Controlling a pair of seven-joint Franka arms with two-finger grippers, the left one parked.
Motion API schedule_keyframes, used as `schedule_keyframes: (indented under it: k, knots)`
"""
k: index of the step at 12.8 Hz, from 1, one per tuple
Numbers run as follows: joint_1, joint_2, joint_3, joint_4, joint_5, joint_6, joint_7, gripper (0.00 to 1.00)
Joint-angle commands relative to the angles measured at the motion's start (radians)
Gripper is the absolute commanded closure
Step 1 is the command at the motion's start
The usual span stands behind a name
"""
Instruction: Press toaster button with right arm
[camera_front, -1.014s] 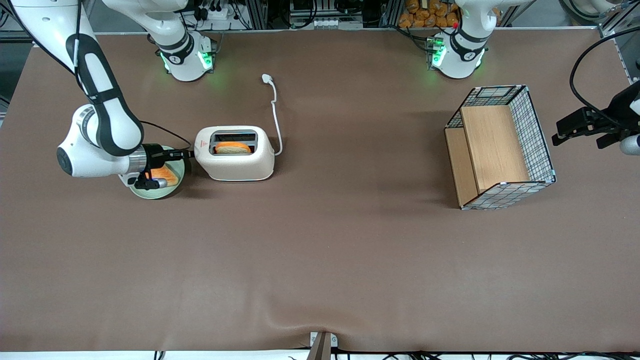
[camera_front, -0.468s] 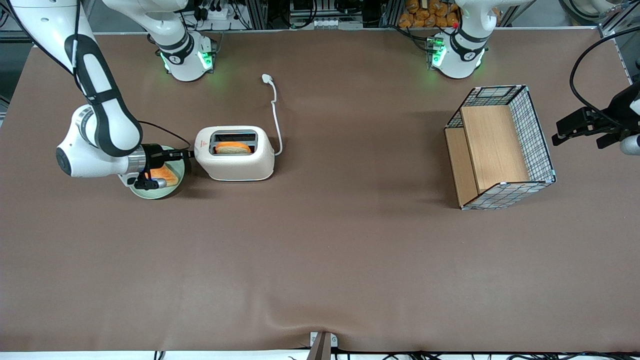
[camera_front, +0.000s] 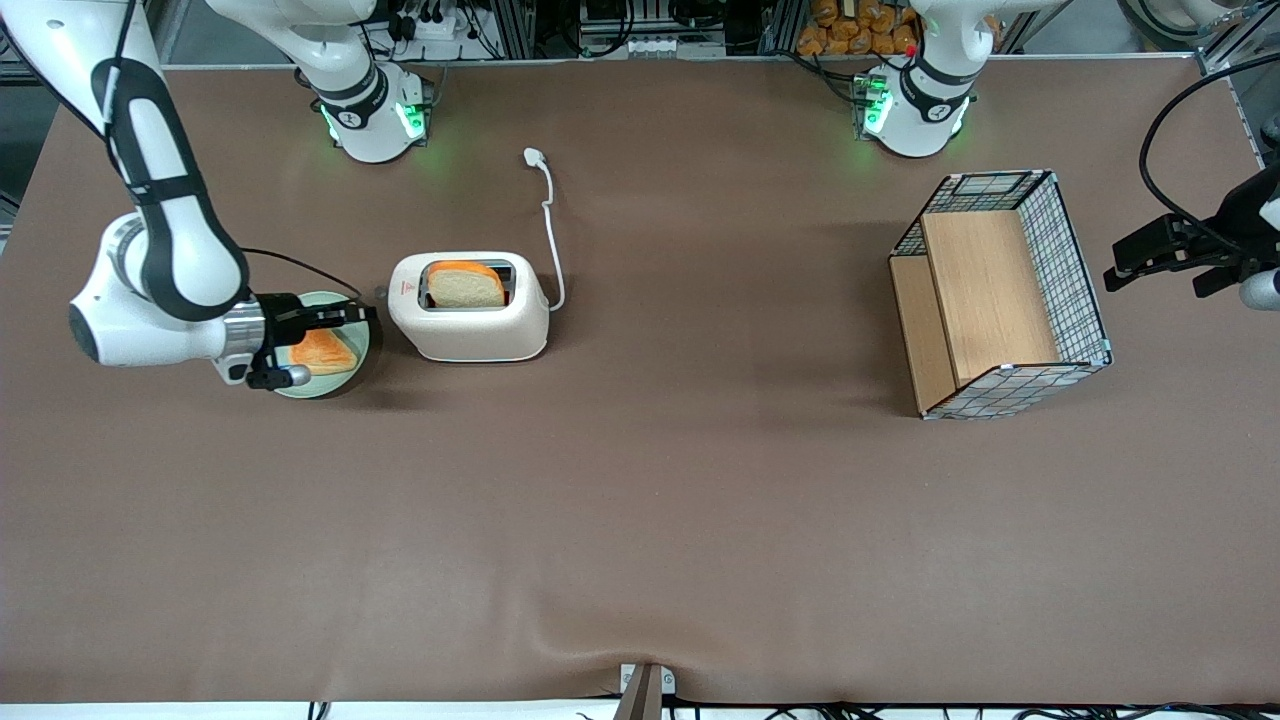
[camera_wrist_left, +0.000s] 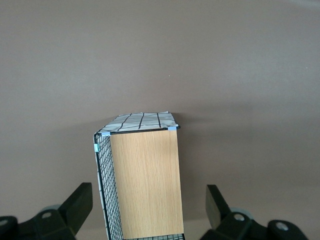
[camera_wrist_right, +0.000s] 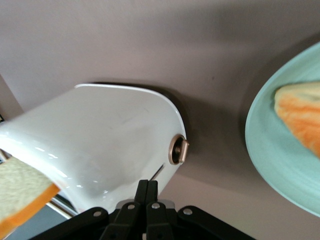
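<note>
A big brown surface (camera_front: 640, 520) fills the room's middle. A small wrinkle sits at its near edge. Farther from the camera, metal frames (camera_front: 520, 25) hold black cables (camera_front: 690, 15) and orange things (camera_front: 850, 25).

I note the toaster (camera_wrist_right: 105, 135) as glossy smooth white plastic; its button (camera_wrist_right: 178, 150) dull metal-looking; gripper (camera_wrist_right: 146, 192) beside it, matt black fingers pressed together; table (camera_front: 640, 520) matt brown cloth; plate (camera_wrist_right: 270, 150) smooth mint.
</note>
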Motion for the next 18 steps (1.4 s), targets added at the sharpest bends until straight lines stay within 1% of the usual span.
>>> schedule_keyframes:
  k: [1, 2, 4, 5, 8, 10, 11, 13, 14, 16, 17, 18]
  knots:
    - [-0.041, 0.022, 0.016, 0.078, -0.036, -0.030, -0.007, 0.40]
    - [-0.050, 0.022, 0.016, 0.091, -0.039, -0.030, -0.013, 0.00]
    - [-0.055, 0.022, 0.016, 0.126, -0.042, -0.047, -0.014, 0.00]
    - [-0.055, 0.022, 0.016, 0.141, -0.057, -0.047, -0.011, 0.00]
    - [-0.050, 0.011, 0.016, 0.230, -0.157, -0.056, -0.008, 0.00]
    - [-0.041, -0.006, 0.021, 0.294, -0.253, -0.058, -0.007, 0.00]
    - [-0.037, -0.015, 0.023, 0.304, -0.278, -0.056, -0.007, 0.00]
    - [-0.037, -0.052, 0.018, 0.319, -0.290, -0.053, -0.007, 0.00]
    - [-0.037, -0.060, 0.018, 0.360, -0.325, -0.059, -0.005, 0.00]
    - [-0.035, -0.090, 0.023, 0.428, -0.439, -0.102, 0.044, 0.00]
    - [-0.035, -0.118, 0.026, 0.443, -0.471, -0.142, 0.093, 0.00]
    - [-0.034, -0.148, 0.026, 0.451, -0.490, -0.168, 0.122, 0.00]
